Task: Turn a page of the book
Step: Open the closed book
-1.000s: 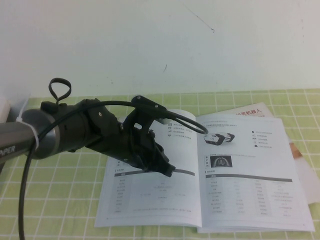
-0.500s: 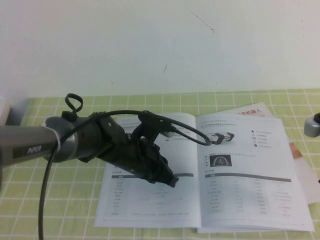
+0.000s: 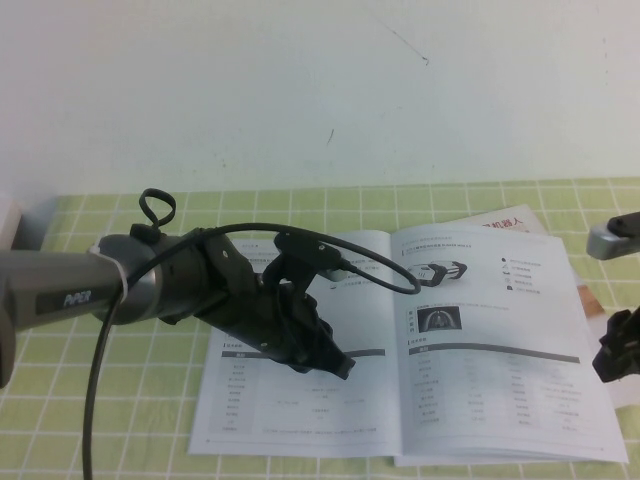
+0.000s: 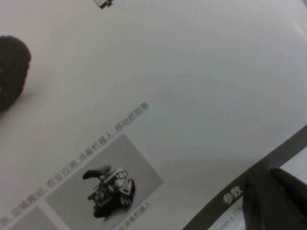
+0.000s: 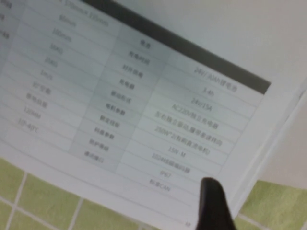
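The book [image 3: 410, 345] lies open and flat at lower centre of the high view, on the green checked cloth [image 3: 100, 400]. Its right-hand page [image 3: 500, 345] lies flat. My left gripper [image 3: 335, 362] is over the left-hand sheet, near the dark bar; my right gripper [image 3: 612, 355] is at the page's outer edge, far right. The left one is closed; I cannot tell how the right one stands.

A plain white wall [image 3: 320, 90] fills the upper half of the high view. It has a few thin dark scratches and small marks. Below it is a table covered with a green cloth [image 3: 120, 400] with a grid of white lines. The light is soft and even, and it makes only weak shadows on the cloth.
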You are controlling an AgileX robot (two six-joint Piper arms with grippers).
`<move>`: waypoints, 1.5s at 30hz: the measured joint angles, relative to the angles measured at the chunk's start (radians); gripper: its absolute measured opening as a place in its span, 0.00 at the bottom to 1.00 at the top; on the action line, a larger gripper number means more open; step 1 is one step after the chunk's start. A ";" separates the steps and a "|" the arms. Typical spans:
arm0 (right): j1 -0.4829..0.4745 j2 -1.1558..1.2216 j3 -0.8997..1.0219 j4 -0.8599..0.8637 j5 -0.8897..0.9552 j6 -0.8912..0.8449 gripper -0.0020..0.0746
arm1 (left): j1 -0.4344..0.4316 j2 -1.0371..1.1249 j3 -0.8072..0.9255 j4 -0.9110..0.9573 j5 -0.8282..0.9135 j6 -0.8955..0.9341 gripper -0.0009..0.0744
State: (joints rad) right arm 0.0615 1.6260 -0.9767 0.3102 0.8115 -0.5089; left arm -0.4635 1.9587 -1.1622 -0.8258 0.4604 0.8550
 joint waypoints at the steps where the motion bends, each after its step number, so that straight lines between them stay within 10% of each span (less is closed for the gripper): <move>1: 0.000 0.005 0.000 0.000 -0.013 0.012 0.55 | 0.000 0.000 0.000 0.002 0.000 -0.002 0.01; 45: 0.000 0.215 -0.010 0.235 -0.125 0.000 0.56 | 0.000 0.000 0.000 0.004 0.004 -0.009 0.01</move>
State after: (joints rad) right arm 0.0615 1.8406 -0.9862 0.5455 0.6862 -0.5092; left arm -0.4635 1.9587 -1.1622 -0.8218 0.4641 0.8459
